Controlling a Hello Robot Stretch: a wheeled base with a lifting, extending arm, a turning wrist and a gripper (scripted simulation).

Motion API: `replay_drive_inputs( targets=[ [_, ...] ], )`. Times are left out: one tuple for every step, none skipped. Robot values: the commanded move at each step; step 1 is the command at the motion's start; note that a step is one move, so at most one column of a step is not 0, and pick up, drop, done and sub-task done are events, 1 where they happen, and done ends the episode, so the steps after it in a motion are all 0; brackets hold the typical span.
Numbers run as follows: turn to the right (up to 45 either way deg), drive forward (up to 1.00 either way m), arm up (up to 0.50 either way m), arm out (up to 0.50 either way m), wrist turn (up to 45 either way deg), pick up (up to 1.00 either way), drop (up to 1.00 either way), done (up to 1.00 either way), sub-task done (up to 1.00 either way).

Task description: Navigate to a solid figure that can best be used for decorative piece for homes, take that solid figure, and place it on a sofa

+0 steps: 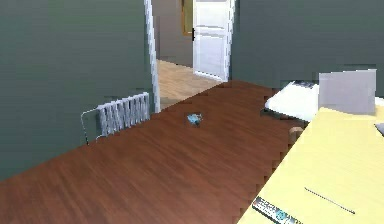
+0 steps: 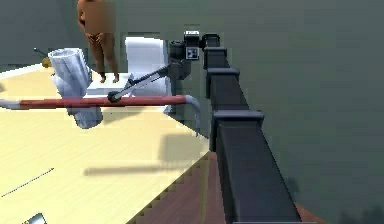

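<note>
An orange-brown figure [image 2: 97, 28] stands upright at the far side of the pale yellow table [image 2: 90, 165], its top cut off by the picture's edge. The dark arm [image 2: 240, 130] rises from the bottom edge, and the gripper [image 2: 117, 96] reaches left from it over the tabletop. Its thin fingers end beside a pale grey lumpy thing [image 2: 76, 80] and at a long red rod [image 2: 110, 102]. I cannot tell whether the gripper holds anything. The figure is behind and above the fingers.
A white box [image 2: 146, 60] stands on the table behind the gripper. In the forward view the table [image 1: 330, 160] bears a white laptop-like thing [image 1: 320, 95] and a flat remote-like thing [image 1: 275, 211]. A small blue thing [image 1: 195, 120] lies on the wood floor, with a radiator [image 1: 122, 112] and an open doorway [image 1: 190, 55] beyond.
</note>
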Motion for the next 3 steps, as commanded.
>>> replay_drive_inputs(
  targets=[
    [0.0, 0.00, 0.00, 0.00, -45.0, 0.00, 0.00, 0.00, 0.00],
    [0.0, 0.00, 0.00, 0.00, -15.0, 0.00, 0.00, 0.00, 0.00],
    [0.0, 0.00, 0.00, -0.40, 0.0, 0.00, 0.00, 0.00, 0.00]
  ],
)
